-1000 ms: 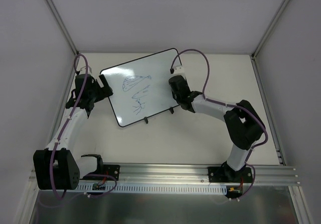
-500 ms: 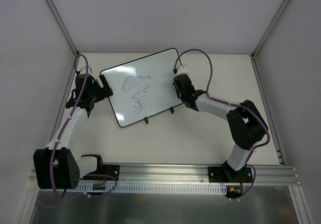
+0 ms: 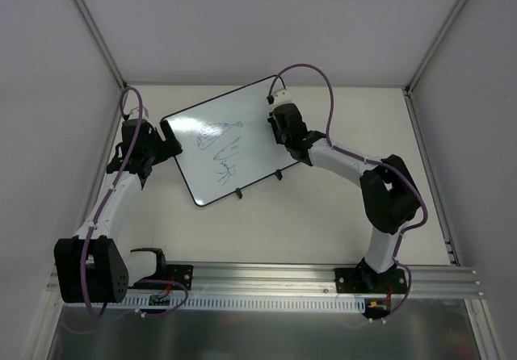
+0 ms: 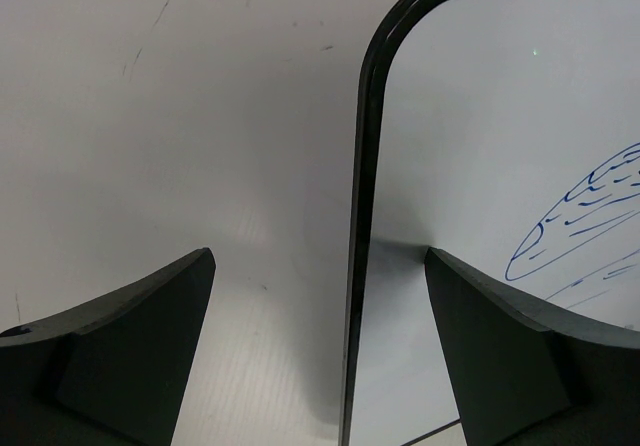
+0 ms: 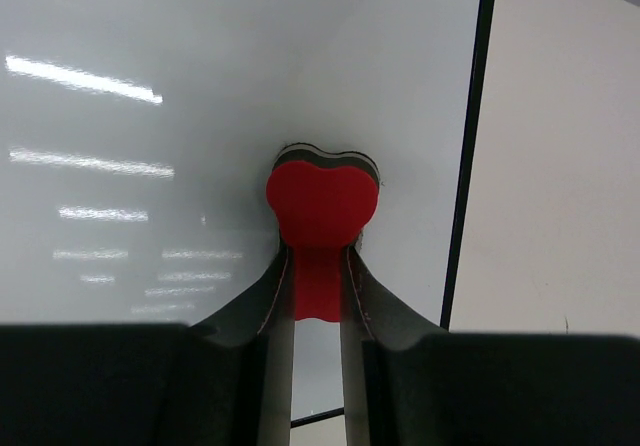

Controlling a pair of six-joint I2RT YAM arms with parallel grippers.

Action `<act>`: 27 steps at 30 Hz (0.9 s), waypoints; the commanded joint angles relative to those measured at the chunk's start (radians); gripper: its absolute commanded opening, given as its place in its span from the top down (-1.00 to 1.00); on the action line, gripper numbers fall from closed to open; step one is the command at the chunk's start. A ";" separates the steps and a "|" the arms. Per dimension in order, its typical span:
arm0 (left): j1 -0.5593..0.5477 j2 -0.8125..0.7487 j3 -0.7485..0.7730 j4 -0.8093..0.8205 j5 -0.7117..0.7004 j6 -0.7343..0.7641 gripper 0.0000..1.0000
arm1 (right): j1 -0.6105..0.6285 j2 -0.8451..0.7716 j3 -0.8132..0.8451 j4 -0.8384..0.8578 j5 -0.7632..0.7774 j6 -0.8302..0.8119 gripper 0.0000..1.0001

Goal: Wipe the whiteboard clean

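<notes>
Starting at the near edge, both arm bases are bolted to the rail (image 3: 266, 278) and each arm reaches out over the table (image 3: 323, 215). The whiteboard (image 3: 242, 106) stands propped up at a slant on the far left-of-centre part of the table, turned at an angle. Its two little black clips (image 3: 237, 192) sit on the long edge closest to the bases. The left gripper (image 3: 167, 144) is at the board's left short edge. In its wrist view the left gripper (image 4: 318, 266) is spread wide, with one finger over bare table and the other over the whiteboard (image 4: 480, 116). The black rim runs right up between the fingers, and they aren't clamped on anything (can't tell if they're touching the surface). The blue scribbles (image 3: 220, 146) sit around the middle of the board, and the edge of them shows in the left wrist view too (image 4: 580, 216). Further back, the right gripper (image 3: 279, 123) is over the far right part of the board, off to the side of the scribbles. In its wrist view the right gripper (image 5: 320, 266) is pinched tight on the stem of a red eraser (image 5: 322, 206). The eraser's dark pad looks pressed against the whiteboard (image 5: 150, 166) close to the rim, with table (image 5: 560, 166) just past it.
</notes>
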 commanded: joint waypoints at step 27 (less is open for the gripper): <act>-0.008 -0.003 0.009 0.018 -0.015 0.001 -0.76 | 0.071 -0.043 -0.131 0.013 -0.071 -0.033 0.99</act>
